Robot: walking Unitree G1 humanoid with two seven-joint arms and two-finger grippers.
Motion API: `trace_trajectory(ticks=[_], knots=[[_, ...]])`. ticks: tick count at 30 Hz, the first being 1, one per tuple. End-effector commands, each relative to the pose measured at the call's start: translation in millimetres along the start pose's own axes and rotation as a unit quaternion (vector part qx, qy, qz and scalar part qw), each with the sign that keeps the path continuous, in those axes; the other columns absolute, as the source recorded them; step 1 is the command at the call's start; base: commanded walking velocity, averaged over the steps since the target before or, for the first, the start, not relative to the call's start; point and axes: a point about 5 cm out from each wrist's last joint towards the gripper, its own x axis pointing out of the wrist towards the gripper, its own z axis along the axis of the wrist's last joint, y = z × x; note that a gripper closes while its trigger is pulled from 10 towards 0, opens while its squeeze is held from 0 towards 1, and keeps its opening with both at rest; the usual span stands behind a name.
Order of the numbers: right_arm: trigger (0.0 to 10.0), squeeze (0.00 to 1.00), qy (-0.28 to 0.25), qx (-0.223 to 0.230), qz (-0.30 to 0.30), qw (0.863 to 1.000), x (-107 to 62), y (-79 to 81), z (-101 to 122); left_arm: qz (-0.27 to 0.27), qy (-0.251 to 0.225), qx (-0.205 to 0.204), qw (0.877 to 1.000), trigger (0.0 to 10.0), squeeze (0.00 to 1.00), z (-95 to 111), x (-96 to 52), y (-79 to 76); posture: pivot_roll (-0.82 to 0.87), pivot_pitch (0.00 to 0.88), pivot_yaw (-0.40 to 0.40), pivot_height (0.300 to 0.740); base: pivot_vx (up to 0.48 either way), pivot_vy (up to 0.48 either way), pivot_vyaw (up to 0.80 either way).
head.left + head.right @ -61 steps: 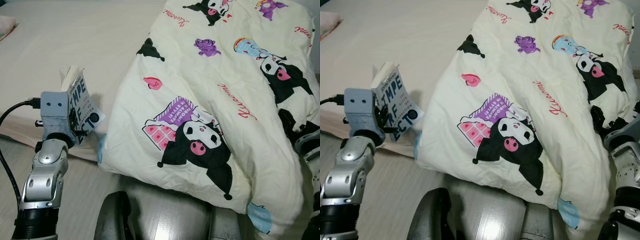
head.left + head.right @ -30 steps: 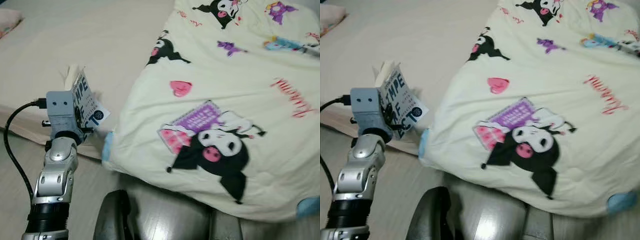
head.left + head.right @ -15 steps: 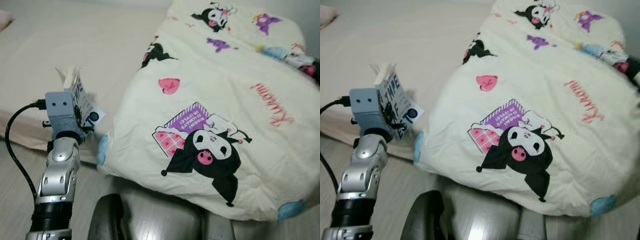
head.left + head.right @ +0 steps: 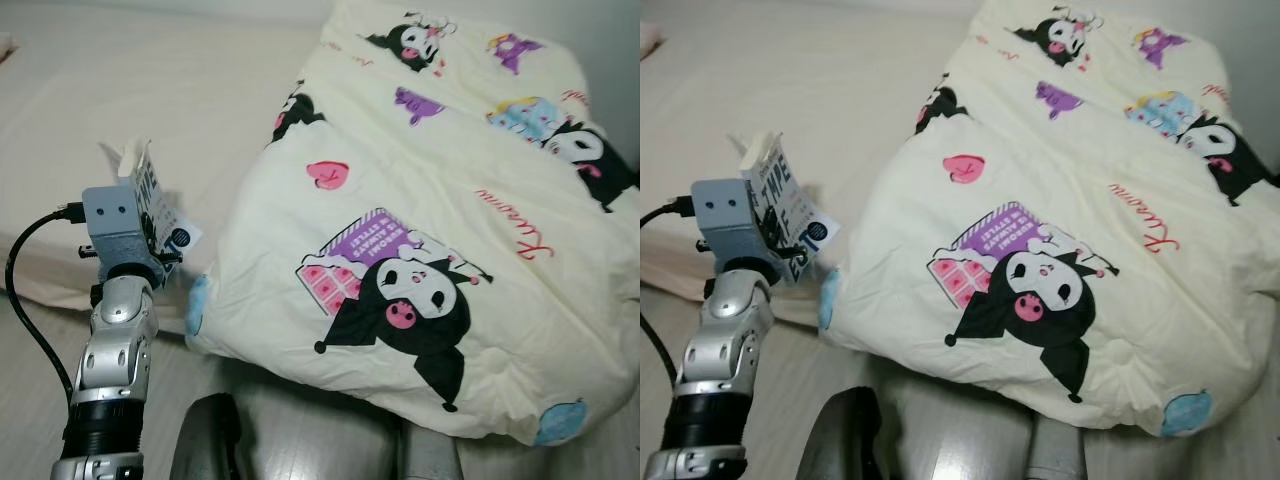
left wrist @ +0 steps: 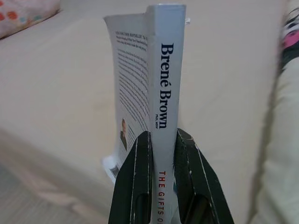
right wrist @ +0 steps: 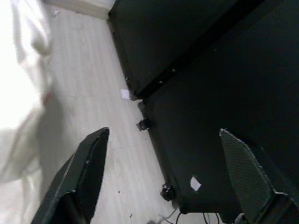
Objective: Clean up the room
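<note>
A bed (image 4: 150,110) carries a cartoon-print quilt (image 4: 430,230) on its right, while at its near left edge the left gripper (image 5: 161,154) has its fingers (image 5: 140,177) clamped on an upright book (image 5: 161,84), and the right gripper (image 6: 163,177), fingers spread wide and empty, faces the floor (image 6: 88,93).

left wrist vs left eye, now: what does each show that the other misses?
Left wrist alone: the book spine-on, reading "Brené Brown", its back cover with small text, and the left hand with its fingers pressed on either side of the spine. Left eye alone: most of the cartoon-print comforter spread across the bed, and the silver left arm with its cable. Both: the book held upright over the beige bed.
</note>
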Motion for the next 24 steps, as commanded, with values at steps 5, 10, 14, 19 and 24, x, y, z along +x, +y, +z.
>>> trace_trajectory(ticks=[5,10,14,19,24], knots=[[10.0,1.0,-0.031,0.048,0.001,0.998,0.6,0.2,9,0.018,0.001,-0.004,1.0,10.0,0.0,-3,5.9,6.7,-0.09,0.145,-0.009,0.5,0.0,0.0,0.0],[10.0,0.0,-0.135,0.196,0.113,0.965,-6.5,40.2,45,0.049,-0.019,-0.014,0.999,10.0,0.0,8,16.4,21.2,-0.08,0.094,-0.023,0.5,0.0,0.0,0.0],[10.0,0.0,-0.179,0.28,0.232,0.914,-25.1,84.8,63,0.058,-0.023,-0.028,0.998,10.0,0.0,13,20.9,26.5,-0.08,0.076,-0.027,0.505,0.0,0.0,0.0],[10.0,0.0,-0.199,0.296,0.333,0.873,-54.8,143.3,68,0.076,-0.018,-0.033,0.996,10.0,0.0,14,22.7,32.2,-0.06,0.038,-0.03,0.515,0.0,0.0,0.0],[10.0,0.0,-0.211,0.301,0.388,0.845,-77.9,179.0,72,0.096,-0.009,-0.033,0.995,10.0,0.0,14,24.4,39.4,-0.05,0.023,-0.03,0.525,0.0,0.0,0.0]])
